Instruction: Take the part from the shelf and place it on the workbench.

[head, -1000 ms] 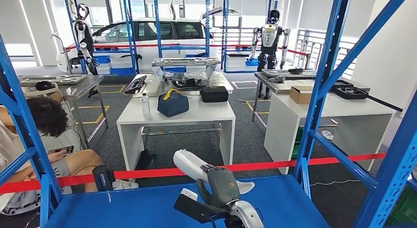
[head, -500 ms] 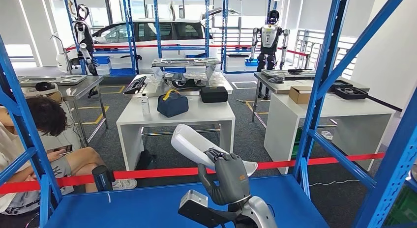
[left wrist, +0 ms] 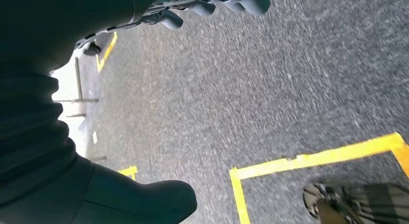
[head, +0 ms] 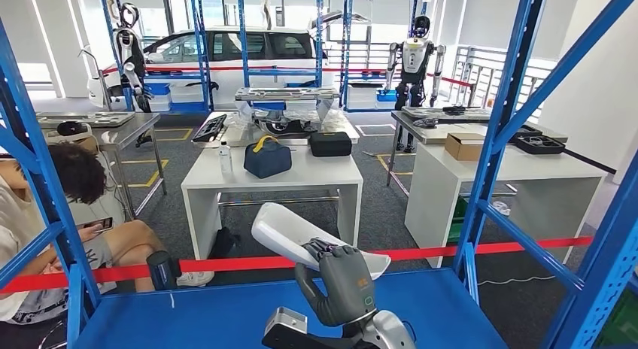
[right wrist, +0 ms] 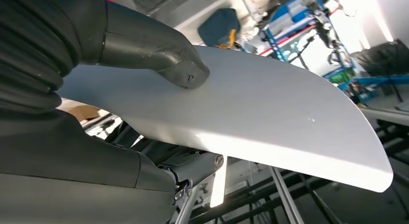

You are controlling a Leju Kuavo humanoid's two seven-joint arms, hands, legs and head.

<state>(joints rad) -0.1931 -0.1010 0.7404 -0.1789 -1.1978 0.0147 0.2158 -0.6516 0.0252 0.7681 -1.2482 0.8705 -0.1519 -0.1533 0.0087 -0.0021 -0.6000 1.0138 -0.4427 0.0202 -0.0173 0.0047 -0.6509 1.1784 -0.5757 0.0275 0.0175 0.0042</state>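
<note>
My right hand [head: 342, 285] grips a long, curved white part [head: 290, 230] and holds it above the blue shelf board [head: 188, 319], tilted up toward the left. In the right wrist view the thick grey thumb [right wrist: 159, 52] presses on the smooth white part [right wrist: 270, 118], with the darker fingers underneath it. My left hand [left wrist: 202, 4] hangs over grey floor with its fingers apart and nothing in them. A white workbench [head: 301, 176] stands beyond the red tape.
Blue shelf uprights [head: 496, 131] frame the view left and right. A red tape [head: 481, 247] runs across behind the shelf. A person [head: 53, 213] sits at the left. The white workbench carries a dark blue bag [head: 267, 157] and a black case [head: 329, 144].
My right hand has come down slightly toward the shelf board with the white part, which now sits a little lower and farther left. The camera has shifted slightly.
</note>
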